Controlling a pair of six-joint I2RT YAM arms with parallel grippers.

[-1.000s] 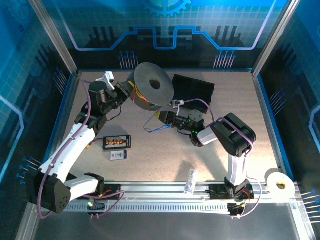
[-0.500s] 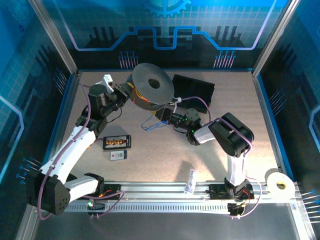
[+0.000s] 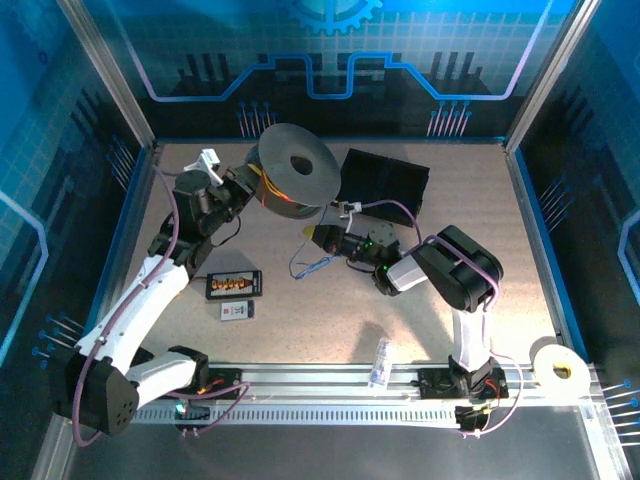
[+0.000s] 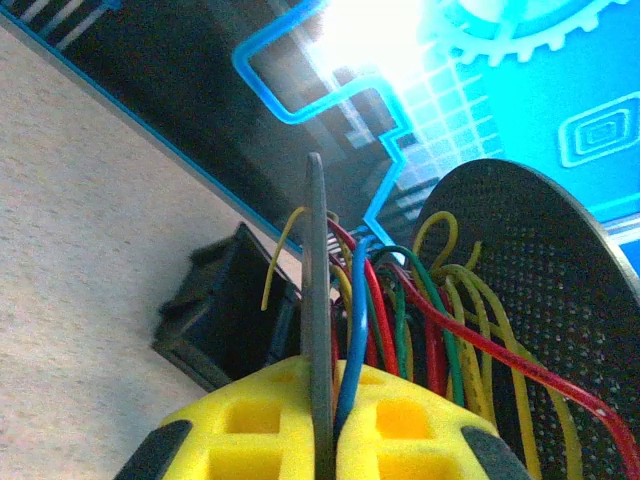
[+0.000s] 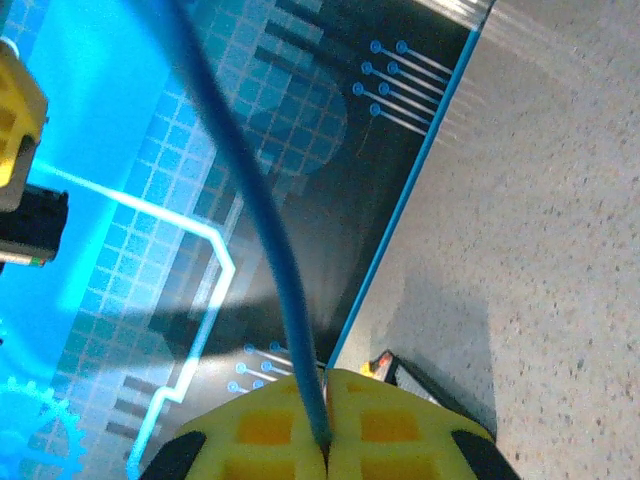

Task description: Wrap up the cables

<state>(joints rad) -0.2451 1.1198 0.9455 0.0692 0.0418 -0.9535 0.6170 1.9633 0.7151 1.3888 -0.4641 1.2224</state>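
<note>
Red, green, yellow and blue cables (image 4: 400, 300) are coiling loosely on the spool (image 4: 520, 300). The left gripper (image 4: 322, 390) is clamping its rim, and the right gripper (image 5: 325, 425) is pinching a blue cable (image 5: 268, 250).

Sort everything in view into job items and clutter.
Job: cables wound on the grey reel; blue cable gripped by the right end effector.
Clutter: black connector board, small white item, black box, clear packet, white tape roll.

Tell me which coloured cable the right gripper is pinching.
The blue cable. It alone runs down into the shut jaws of the right gripper, and no cable of another colour reaches them.
</note>
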